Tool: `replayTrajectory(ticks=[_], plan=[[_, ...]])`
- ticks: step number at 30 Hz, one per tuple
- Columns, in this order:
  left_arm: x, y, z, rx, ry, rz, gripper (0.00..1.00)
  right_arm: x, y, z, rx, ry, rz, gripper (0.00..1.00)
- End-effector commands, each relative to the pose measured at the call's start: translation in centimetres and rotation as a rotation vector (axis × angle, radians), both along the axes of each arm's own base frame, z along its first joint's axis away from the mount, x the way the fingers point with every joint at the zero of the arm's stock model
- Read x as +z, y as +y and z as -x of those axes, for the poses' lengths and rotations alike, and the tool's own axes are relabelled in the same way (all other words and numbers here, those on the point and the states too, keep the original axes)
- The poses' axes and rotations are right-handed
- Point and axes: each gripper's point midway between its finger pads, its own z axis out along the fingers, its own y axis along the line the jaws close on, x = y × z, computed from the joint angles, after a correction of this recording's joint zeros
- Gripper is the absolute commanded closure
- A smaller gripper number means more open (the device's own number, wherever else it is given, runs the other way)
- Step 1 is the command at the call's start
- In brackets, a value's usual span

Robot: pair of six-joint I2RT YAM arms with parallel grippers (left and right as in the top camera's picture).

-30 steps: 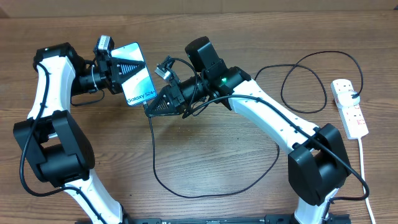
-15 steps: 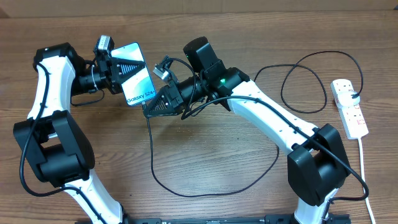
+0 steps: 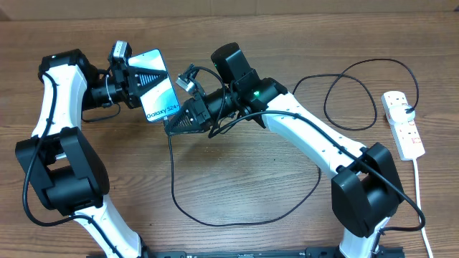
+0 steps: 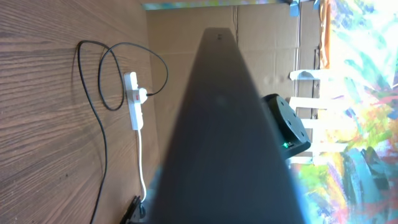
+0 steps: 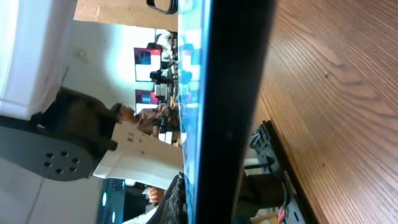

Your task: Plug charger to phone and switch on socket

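Observation:
My left gripper (image 3: 135,84) is shut on the phone (image 3: 158,87) and holds it above the table at the back left, its "Galaxy S24" screen facing up. The phone's dark edge stands in the middle of the left wrist view. My right gripper (image 3: 171,126) is shut on the plug end of the charger (image 3: 215,224), right at the phone's lower edge. Whether the plug tip is in the port is hidden. The right wrist view shows the phone edge-on (image 5: 233,93). The black cable loops across the table to the socket (image 3: 403,125) at the far right, which also shows in the left wrist view (image 4: 133,101).
The socket's thick white cord (image 3: 419,193) runs down to the front right edge. The black cable makes a second loop (image 3: 351,100) at the back right, next to the socket. A cardboard wall stands behind the wooden table (image 3: 251,179).
My right gripper has stayed still. The left arm and the phone have not moved.

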Motion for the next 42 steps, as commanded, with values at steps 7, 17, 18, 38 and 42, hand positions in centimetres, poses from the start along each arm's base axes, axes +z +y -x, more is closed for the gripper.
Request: replayTrajectory(ticks=[7,17,18,38,42], plan=[[1.2,-0.3,0.1,0.002,-0.035,0.009,0.96,-0.6,-1.0,-2.5,-0.084,-0.022,0.027,0.96],[1.1,-0.3,0.1,-0.001,-0.034,0.006,0.96,-1.0,-0.9,-3.5,-0.127,-0.05,0.045,0.96],[1.0,-0.4,0.1,-0.004,-0.034,0.002,0.96,-1.0,-0.9,-3.6,-0.134,-0.053,0.046,0.96],[0.7,-1.6,0.6,-0.045,-0.029,-0.014,0.96,1.2,0.1,-6.6,-0.256,-0.105,-0.013,0.19],[0.9,-1.6,0.5,-0.039,-0.033,-0.005,0.96,1.6,-0.2,-3.9,-0.107,-0.109,-0.067,0.0]])
